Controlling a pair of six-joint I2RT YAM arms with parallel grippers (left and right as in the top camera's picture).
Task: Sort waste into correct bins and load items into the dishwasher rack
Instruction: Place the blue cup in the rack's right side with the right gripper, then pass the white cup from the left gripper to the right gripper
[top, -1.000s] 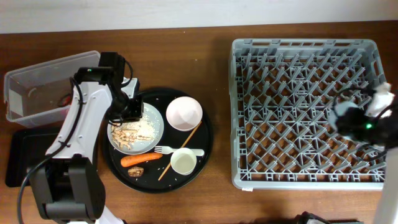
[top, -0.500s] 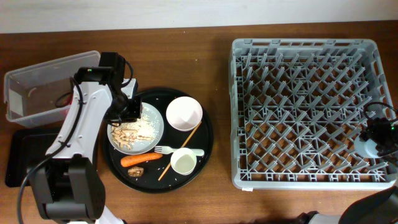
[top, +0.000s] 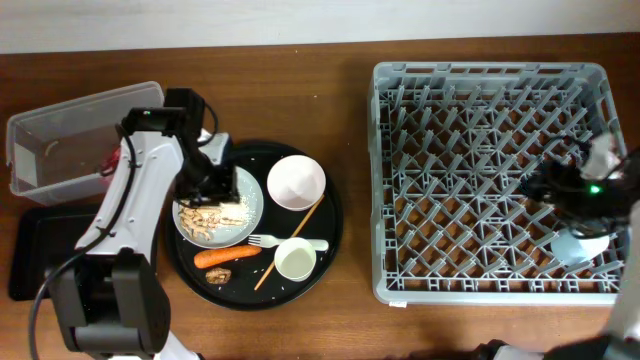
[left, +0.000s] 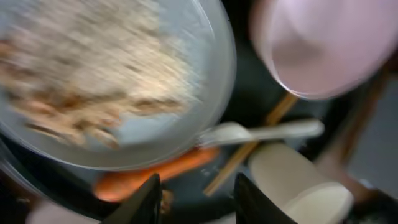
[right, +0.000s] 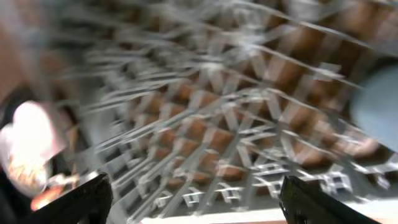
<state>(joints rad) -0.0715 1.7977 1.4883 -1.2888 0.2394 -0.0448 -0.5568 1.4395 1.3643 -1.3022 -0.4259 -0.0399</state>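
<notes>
Left claw (top: 215, 182) hangs released, jaws apart, right over the plate (top: 245, 200) of food scraps (top: 205, 215) on the black tray (top: 330, 215); right claw (top: 550, 187), seemingly also released, is well apart above the rack (top: 480, 70).

The left arm (top: 135, 200) is seen bent at the left, the left tool (left: 196, 202) pointed downward with fingers spread. The right tool (right: 196, 199) is held at the right, fingers parted wide.

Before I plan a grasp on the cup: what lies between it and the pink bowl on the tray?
In the overhead view, a wooden chopstick and a white fork cross the gap between the bowl and the cup.
</notes>
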